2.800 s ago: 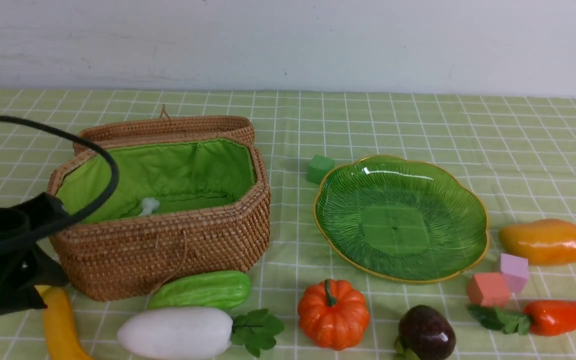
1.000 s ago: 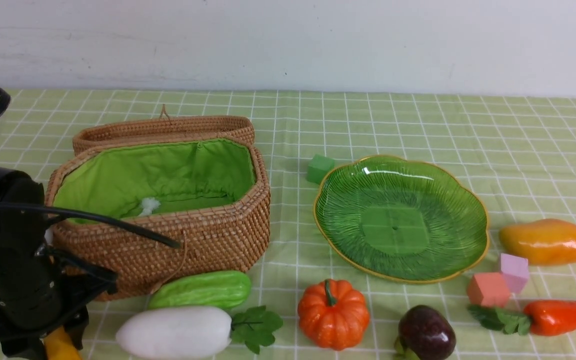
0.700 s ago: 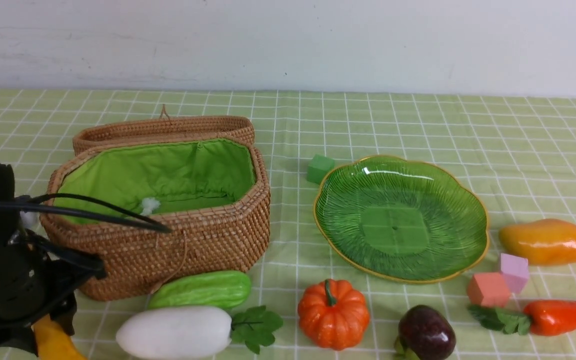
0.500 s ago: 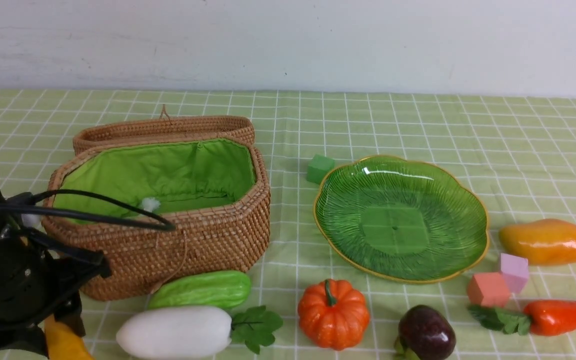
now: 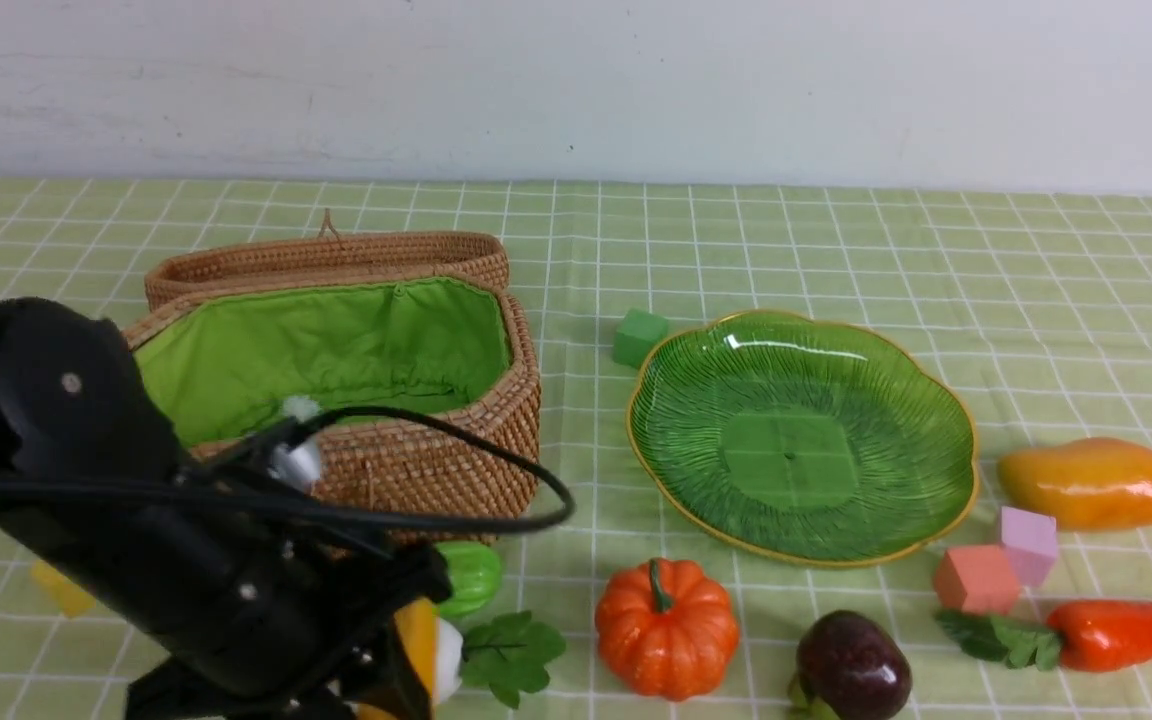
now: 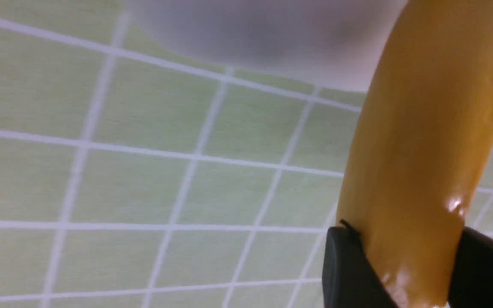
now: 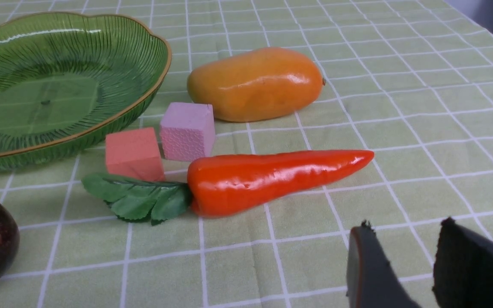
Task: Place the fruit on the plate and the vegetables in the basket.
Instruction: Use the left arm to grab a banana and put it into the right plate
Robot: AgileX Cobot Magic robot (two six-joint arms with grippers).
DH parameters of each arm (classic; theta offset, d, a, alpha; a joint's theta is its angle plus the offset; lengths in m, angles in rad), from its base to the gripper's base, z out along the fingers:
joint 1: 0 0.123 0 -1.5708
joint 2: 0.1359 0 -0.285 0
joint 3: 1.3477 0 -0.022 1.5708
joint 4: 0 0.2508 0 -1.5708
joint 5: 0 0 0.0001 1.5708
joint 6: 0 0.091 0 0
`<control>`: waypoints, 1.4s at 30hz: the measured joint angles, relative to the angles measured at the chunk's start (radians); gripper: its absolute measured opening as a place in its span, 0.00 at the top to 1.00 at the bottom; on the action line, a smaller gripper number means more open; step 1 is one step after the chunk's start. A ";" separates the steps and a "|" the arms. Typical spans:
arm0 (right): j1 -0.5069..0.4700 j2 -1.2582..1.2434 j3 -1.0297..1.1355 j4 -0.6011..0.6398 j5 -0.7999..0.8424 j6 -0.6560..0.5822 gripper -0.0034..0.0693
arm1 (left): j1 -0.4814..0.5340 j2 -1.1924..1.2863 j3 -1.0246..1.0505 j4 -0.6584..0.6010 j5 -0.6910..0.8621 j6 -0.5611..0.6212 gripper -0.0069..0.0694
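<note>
Your left fingers [image 6: 349,273] clamp the banana [image 6: 426,128] close by the white radish [image 6: 250,34] in front of the basket [image 5: 416,470], while your right fingers [image 7: 370,269] stand narrowly apart, holding nothing, near the carrot [image 7: 272,177].

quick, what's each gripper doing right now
Left gripper: closed on the long glossy yellow toy banana.
Right gripper: open, jaws apart, holding nothing.

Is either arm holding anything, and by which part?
The left tool grips the banana across its width, a long stretch sticking out beyond; which end cannot be told. The right tool holds nothing.
</note>
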 joint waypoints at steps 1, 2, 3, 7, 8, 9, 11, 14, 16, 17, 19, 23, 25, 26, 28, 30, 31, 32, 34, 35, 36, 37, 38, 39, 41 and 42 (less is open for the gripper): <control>0.000 0.000 0.000 0.000 0.000 0.000 0.62 | -0.042 0.000 -0.002 -0.011 -0.023 0.003 0.54; 0.000 0.000 0.000 0.000 0.000 0.000 0.62 | -0.064 0.000 -0.005 -0.017 -0.035 0.004 0.54; 0.000 0.000 0.000 0.000 0.000 0.000 0.62 | -0.101 0.002 -0.021 -0.021 -0.043 0.005 0.54; 0.000 0.000 0.000 0.000 0.000 0.000 0.62 | -0.151 0.036 -0.145 -0.026 -0.045 0.005 0.54; 0.000 0.000 0.000 0.000 0.000 0.000 0.62 | -0.152 0.042 -0.170 -0.026 -0.044 0.005 0.54; 0.000 0.000 0.000 0.000 0.000 0.000 0.62 | -0.154 0.059 -0.215 -0.024 -0.043 0.005 0.54; 0.000 0.000 0.000 0.000 0.000 0.000 0.62 | -0.154 0.104 -0.312 -0.019 -0.036 0.006 0.54; 0.000 0.000 0.000 0.000 0.000 0.000 0.62 | -0.154 0.205 -0.476 -0.004 -0.013 0.006 0.54; 0.000 0.000 0.000 0.000 0.000 0.000 0.62 | -0.154 0.266 -0.560 0.002 0.000 0.006 0.54; 0.000 0.000 0.000 0.000 0.000 0.000 0.62 | -0.154 0.314 -0.623 0.006 0.010 0.006 0.54; 0.000 0.000 0.000 0.000 0.000 0.000 0.62 | -0.154 0.442 -0.787 0.012 0.036 0.006 0.54; 0.000 0.000 0.000 0.000 0.000 0.000 0.62 | -0.154 0.650 -1.059 0.016 0.062 -0.028 0.54; 0.000 0.000 0.000 0.000 0.000 0.000 0.62 | -0.154 0.741 -1.177 0.024 0.066 -0.062 0.54; 0.000 0.000 0.000 0.000 0.000 0.000 0.62 | -0.154 0.797 -1.249 0.038 0.068 -0.099 0.54; 0.000 0.000 0.000 0.000 0.000 0.000 0.62 | -0.154 0.871 -1.339 0.064 0.074 -0.151 0.53; 0.000 0.000 0.000 0.000 0.000 0.000 0.62 | -0.154 0.929 -1.409 0.105 0.088 -0.201 0.50; 0.000 0.000 0.000 0.000 0.000 0.000 0.62 | -0.154 0.953 -1.438 0.124 0.098 -0.224 0.47; 0.000 0.000 0.000 0.000 0.000 0.000 0.62 | -0.154 0.972 -1.460 0.138 0.106 -0.244 0.43; 0.000 0.000 0.000 0.000 0.000 0.000 0.62 | -0.154 0.991 -1.480 0.153 0.118 -0.266 0.36; 0.000 0.000 0.000 0.000 0.000 0.000 0.62 | -0.154 0.992 -1.482 0.157 0.121 -0.271 0.32; 0.000 0.000 0.000 0.000 0.000 0.000 0.62 | -0.154 0.992 -1.484 0.158 0.125 -0.272 0.27; 0.000 0.000 0.000 0.000 0.000 0.000 0.62 | -0.154 0.989 -1.487 0.158 0.128 -0.272 0.22; 0.000 0.000 0.000 0.000 0.000 0.000 0.62 | -0.154 0.985 -1.489 0.159 0.133 -0.272 0.18; 0.000 0.000 0.000 0.000 0.000 0.000 0.62 | -0.154 0.982 -1.490 0.159 0.136 -0.271 0.16; 0.000 0.000 0.000 0.000 0.000 0.000 0.62 | -0.154 0.969 -1.501 0.159 0.177 -0.255 0.10; 0.000 0.000 0.000 0.000 0.000 0.000 0.62 | -0.152 0.953 -1.516 0.160 0.221 -0.220 0.08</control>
